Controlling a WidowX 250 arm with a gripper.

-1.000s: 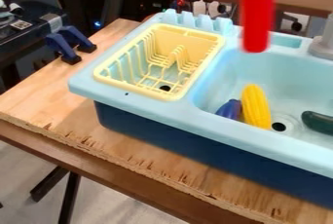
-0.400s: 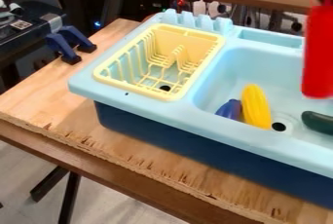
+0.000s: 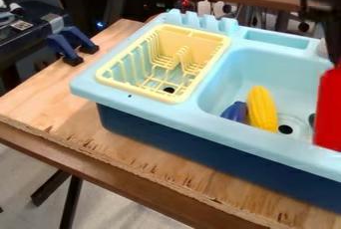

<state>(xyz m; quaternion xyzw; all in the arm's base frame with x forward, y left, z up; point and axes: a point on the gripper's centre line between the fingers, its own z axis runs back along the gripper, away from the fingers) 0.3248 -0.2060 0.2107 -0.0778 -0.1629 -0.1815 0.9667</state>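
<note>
Hangs at the right with the black end effector (image 3: 334, 49) clamped on the upper end of a long red object (image 3: 329, 111); holds it nearly upright in front of the right part of the light blue sink (image 3: 190, 116), hiding most of a dark green toy vegetable (image 3: 311, 119); includes, in the basin, a yellow toy corn cob (image 3: 261, 109) beside a purple toy vegetable (image 3: 235, 112), both near the drain (image 3: 285, 129); has a yellow dish rack (image 3: 143, 93) set into the left side; rests on the wooden desk (image 3: 47, 93), with blue clamps (image 3: 63, 49) at left.
</note>
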